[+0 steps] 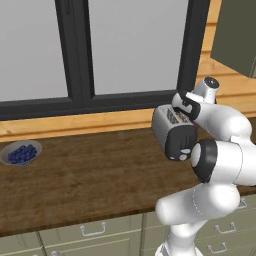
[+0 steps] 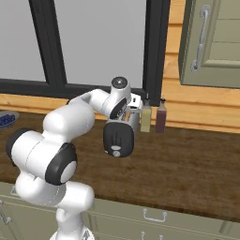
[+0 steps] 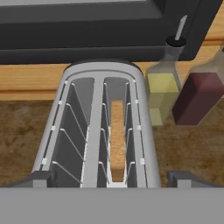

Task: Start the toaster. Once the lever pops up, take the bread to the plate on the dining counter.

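The silver toaster stands on the wood counter below the window, its black end panel facing the robot. The bread sits low in the right-hand slot, with just its tan top edge showing; the left-hand slot is empty. My gripper hovers right over the toaster's near end, open, its two fingertips spread less wide than the toaster body and holding nothing. In the left base view the gripper hangs over the toaster. The lever is too small to make out on the end panel. The plate and the dining counter are out of view.
A yellow oil bottle and a dark red bottle stand close beside the toaster against the wooden back wall. A grey bowl of blueberries sits far left on the counter. Handled drawers run below the counter edge, and a wall cabinet hangs upper right.
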Tool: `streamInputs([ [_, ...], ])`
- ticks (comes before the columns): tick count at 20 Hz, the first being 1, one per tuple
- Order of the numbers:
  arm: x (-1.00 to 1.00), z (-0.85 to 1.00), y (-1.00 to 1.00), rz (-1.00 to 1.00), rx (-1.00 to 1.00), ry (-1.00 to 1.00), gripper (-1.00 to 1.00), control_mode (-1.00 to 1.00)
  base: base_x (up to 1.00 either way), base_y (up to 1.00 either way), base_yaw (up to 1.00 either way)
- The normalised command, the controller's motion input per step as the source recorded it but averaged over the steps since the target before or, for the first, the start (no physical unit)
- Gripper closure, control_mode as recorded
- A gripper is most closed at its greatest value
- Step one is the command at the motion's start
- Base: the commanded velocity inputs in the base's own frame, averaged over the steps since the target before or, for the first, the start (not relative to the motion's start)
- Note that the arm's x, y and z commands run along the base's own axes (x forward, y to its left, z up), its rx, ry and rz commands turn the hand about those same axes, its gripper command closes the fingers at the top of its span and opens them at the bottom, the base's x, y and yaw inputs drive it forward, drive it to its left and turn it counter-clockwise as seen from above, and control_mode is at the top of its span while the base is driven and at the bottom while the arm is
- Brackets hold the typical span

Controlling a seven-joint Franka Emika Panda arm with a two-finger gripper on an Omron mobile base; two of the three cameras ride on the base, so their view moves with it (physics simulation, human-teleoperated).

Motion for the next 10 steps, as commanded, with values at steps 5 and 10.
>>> streamInputs([
  [5,0.00,0.00,0.00,0.00,0.00,0.00,-1.00,-1.00,0.00,0.00,0.00],
  [10,0.00,0.00,0.00,0.00,0.00,0.00,-1.00,-1.00,0.00,0.00,0.00],
])
